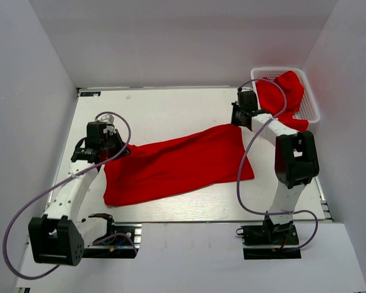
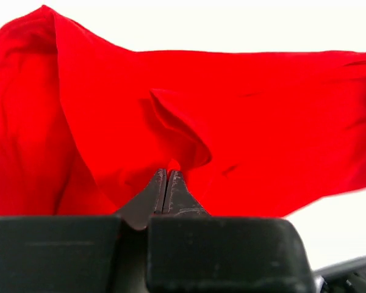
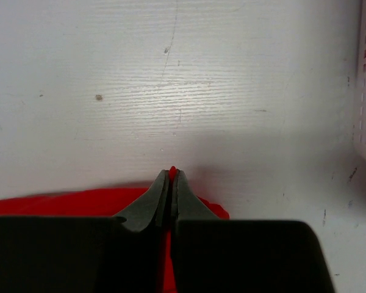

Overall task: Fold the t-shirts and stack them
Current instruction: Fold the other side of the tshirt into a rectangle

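Left tool [image 2: 167, 175]: clamped on the left end of the soft, wrinkled red cloth t-shirt [image 1: 177, 163]. Right tool [image 3: 172, 174]: clamped on its far right corner. Shirt lies mid white bench [image 1: 165, 110]; I'd lift both tools level, cloth taut.

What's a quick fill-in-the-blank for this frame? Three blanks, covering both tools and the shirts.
1. The left tool is ____ on the left end of the t-shirt spread on the table.
2. The right tool pinches that t-shirt at its far ____ corner.
3. A second t-shirt spills over the rim of the mesh basket, whose colour is ____.

Missing words: shut; right; white.
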